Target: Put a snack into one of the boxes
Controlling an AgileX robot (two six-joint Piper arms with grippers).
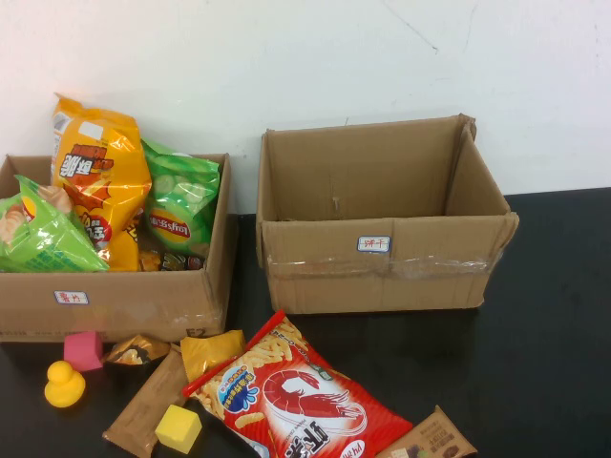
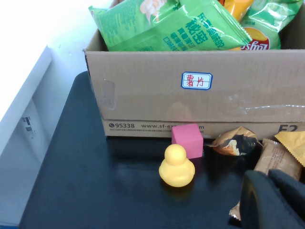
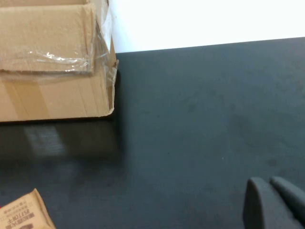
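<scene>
- 2 cardboard boxes are set side by side at the back of the black table (image 1: 554,334): the left box (image 1: 124,305) and the right box (image 1: 382,272).
- The left box is filled with chip bags: an orange bag (image 1: 100,181) standing tallest, a green bag (image 1: 181,205) beside it, and a light green bag (image 1: 43,234) at the left end.
- The right box is seen with no snack inside it.
- A red snack bag (image 1: 301,401) lies flat on the table in front of the gap between the boxes.
- Just left of it lie a yellow packet (image 1: 210,351), a long brown packet (image 1: 148,405), a small dark wrapped snack (image 1: 136,351) and a yellow cube (image 1: 179,428).
- A pink cube (image 2: 187,140) sits against the left box's front, with a yellow duck (image 2: 176,167) just in front of it.
- A brown packet (image 1: 430,441) lies at the near edge, right of the red bag.
- The left gripper (image 2: 274,200) hangs over the table near the brown packet; it is shut and empty.
- The right gripper (image 3: 276,205) hangs over bare table beside the right box; it is shut and empty too.
</scene>
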